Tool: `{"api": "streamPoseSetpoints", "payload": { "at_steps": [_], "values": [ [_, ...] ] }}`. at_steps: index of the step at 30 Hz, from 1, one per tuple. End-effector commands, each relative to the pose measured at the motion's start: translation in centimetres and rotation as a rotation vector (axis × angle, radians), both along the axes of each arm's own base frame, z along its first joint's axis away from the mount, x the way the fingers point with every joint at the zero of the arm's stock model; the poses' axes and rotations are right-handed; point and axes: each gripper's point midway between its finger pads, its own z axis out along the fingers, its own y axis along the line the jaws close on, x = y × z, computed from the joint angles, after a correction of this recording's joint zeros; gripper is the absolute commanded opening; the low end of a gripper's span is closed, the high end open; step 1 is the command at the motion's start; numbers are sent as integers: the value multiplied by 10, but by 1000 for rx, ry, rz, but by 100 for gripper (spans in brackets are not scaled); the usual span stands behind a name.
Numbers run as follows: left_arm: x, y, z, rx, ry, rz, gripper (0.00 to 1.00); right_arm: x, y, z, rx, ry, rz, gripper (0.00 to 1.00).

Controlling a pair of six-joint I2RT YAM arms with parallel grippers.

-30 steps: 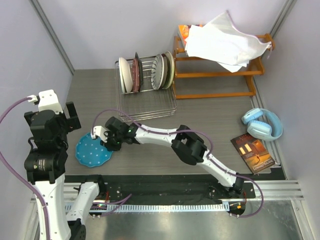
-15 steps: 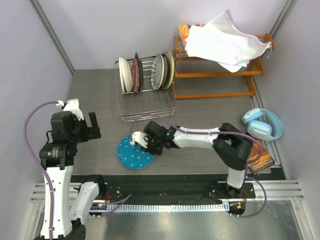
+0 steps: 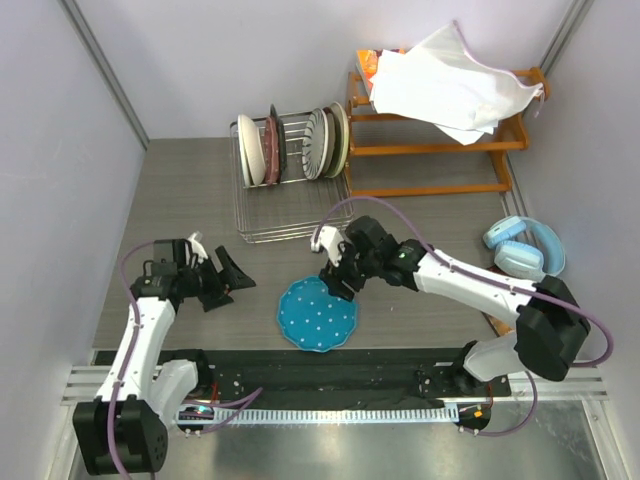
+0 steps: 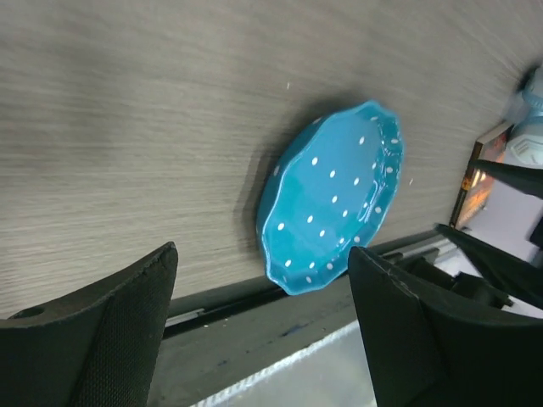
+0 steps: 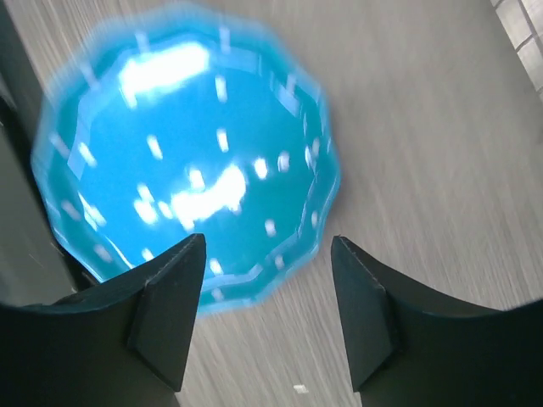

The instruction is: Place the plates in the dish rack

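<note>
- The blue dotted plate (image 3: pixel 318 314) has slid rightward and now lies flat on the surface (image 3: pixel 190 200), near its front edge.
- The right fingers (image 5: pixel 170 314) have let go and stand apart above it.
- The left fingers (image 4: pixel 102 339) are spread wide and empty.
- The other plates (image 3: pixel 290 148) stand edge-on in the dish rack (image 3: pixel 295 215), their patterns unclear.

Stretches the right arm (image 3: pixel 470 285) from the lower right toward centre frame, elbow bent, right gripper (image 3: pixel 338 284) tipped downward with fingers parted, gripping nothing. Holds the left arm (image 3: pixel 145 335) low at left, left gripper (image 3: pixel 228 287) pointing right, fingers spread wide and empty.
</note>
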Motion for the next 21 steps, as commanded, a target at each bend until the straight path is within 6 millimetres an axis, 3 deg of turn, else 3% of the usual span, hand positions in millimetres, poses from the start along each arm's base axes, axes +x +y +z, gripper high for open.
{"api": "streamPoseSetpoints", "payload": {
  "at_steps": [1, 3, 4, 6, 9, 12, 16, 21],
  "values": [
    [12, -27, 9, -154, -46, -32, 81, 7, 23, 63, 278, 81, -165, 68],
    [9, -33, -1, -161, -19, -43, 80, 8, 9, 60, 323, 211, -312, 69],
    [8, -36, -5, -167, -1, -52, 79, -2, 0, 46, 312, 286, -341, 69],
    [8, -42, -10, -179, 13, -55, 76, 0, -17, 36, 337, 381, -461, 69],
    [7, -46, -24, -137, 42, -65, 66, -5, -42, 5, 350, 516, -617, 70],
    [-1, -52, -44, -84, 129, -83, 66, -5, -54, -11, 397, 619, -728, 70],
    [6, -58, -63, -46, 120, -65, 66, -14, -51, -19, 446, 724, -741, 72],
    [-4, -68, -80, -26, 144, -105, 60, -21, -44, -27, 495, 798, -730, 72]
  ]
}}
